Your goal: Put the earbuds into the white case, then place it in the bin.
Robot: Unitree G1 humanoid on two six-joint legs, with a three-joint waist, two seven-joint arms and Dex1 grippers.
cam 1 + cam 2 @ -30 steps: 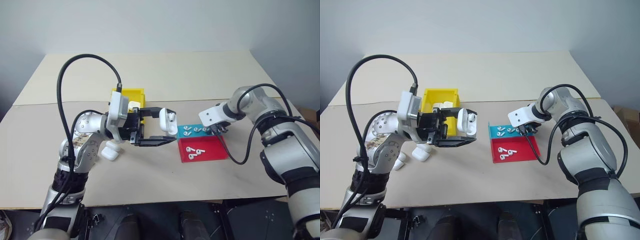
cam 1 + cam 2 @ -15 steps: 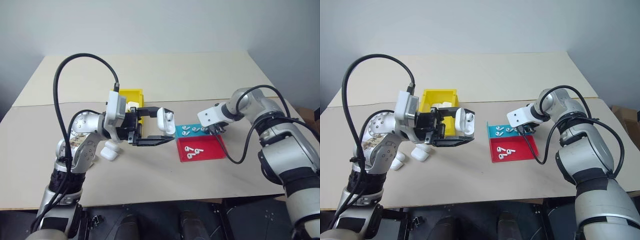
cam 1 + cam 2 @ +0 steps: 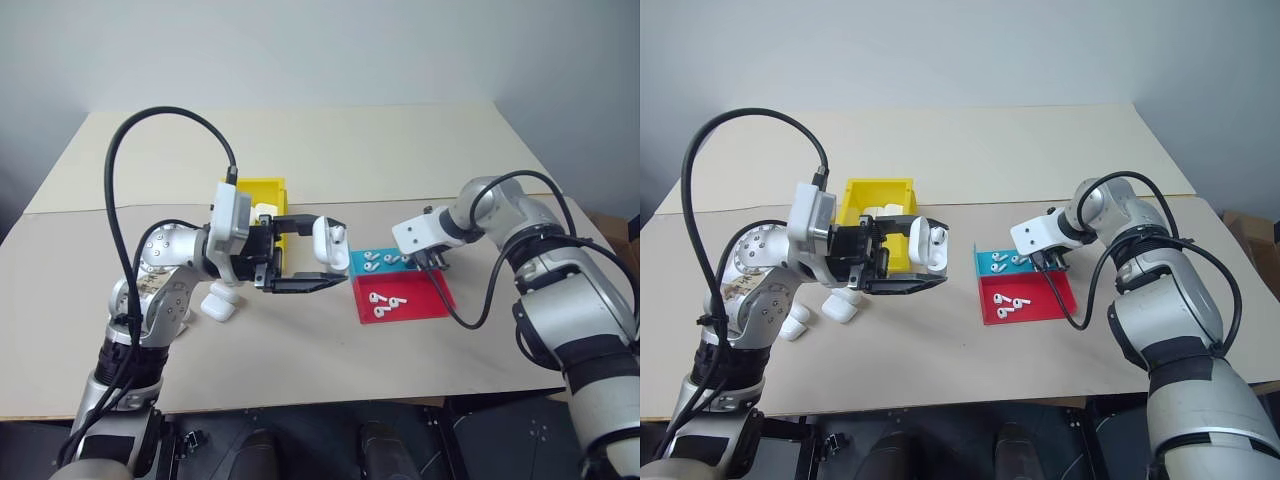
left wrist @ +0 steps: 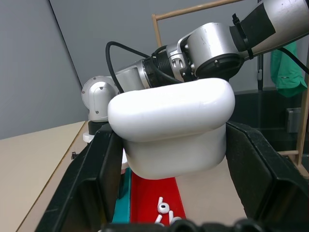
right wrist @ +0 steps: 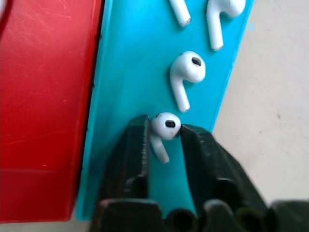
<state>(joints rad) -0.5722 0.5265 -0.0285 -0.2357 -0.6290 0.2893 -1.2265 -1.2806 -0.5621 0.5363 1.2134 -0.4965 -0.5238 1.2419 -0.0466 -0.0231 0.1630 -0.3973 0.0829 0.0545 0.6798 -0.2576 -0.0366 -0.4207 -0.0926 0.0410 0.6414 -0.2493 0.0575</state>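
My left gripper (image 3: 338,252) is shut on the white case (image 3: 326,240), holding it in the air just right of the yellow bin (image 3: 255,190). The left wrist view shows the case (image 4: 174,128) wedged between both fingers. My right gripper (image 3: 432,262) points down into the teal tray (image 3: 360,264). In the right wrist view its fingertips pinch the head of one of the earbuds (image 5: 166,125) against the tray floor. Other earbuds (image 5: 186,72) lie further along the teal tray (image 5: 125,72). Three more earbuds (image 3: 385,300) lie in the red tray (image 3: 425,300).
Spare white cases (image 3: 220,303) lie on the table under my left arm, and others sit inside the yellow bin. The red tray adjoins the teal one on its near side. The tan tabletop (image 3: 330,150) stretches away behind the trays.
My right gripper's fingers have closed in around an earbud in the teal tray. The left gripper and the case have stayed put.
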